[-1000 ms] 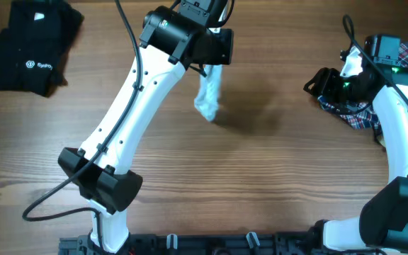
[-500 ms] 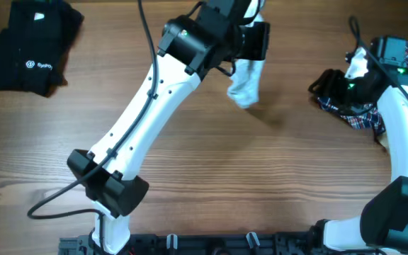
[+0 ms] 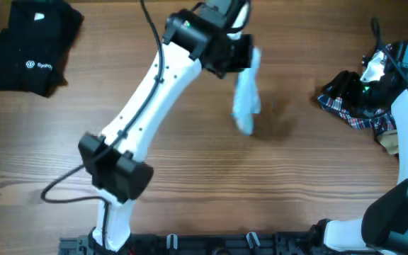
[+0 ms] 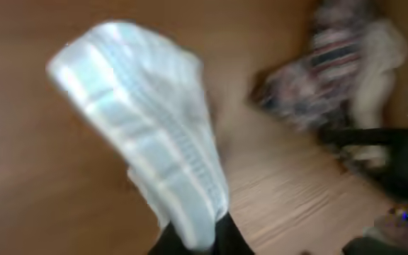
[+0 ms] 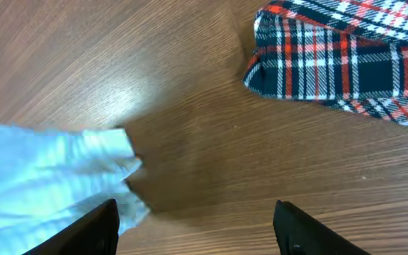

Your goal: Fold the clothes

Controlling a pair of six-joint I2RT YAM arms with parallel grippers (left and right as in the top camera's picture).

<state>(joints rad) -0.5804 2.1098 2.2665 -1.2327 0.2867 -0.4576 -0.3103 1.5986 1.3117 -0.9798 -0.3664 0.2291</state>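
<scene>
My left gripper (image 3: 241,51) is shut on a light blue-white striped garment (image 3: 246,99) that hangs from it above the middle of the table; the left wrist view shows it blurred, bunched between the fingers (image 4: 198,237), the cloth (image 4: 147,142) spreading upward. The same cloth shows at the left of the right wrist view (image 5: 48,173). My right gripper (image 5: 197,219) is open and empty over bare wood, near a plaid garment (image 5: 346,57) lying at the far right of the table (image 3: 353,113).
A folded black shirt with a white logo (image 3: 30,46) lies at the back left. A beige cloth (image 3: 389,142) lies by the plaid pile at the right edge. The wooden table (image 3: 261,184) spreads between them.
My left arm has swung the light garment rightward across the table, and the cloth now hangs longer and lower. The right gripper has drawn slightly to the right, near the plaid pile.
</scene>
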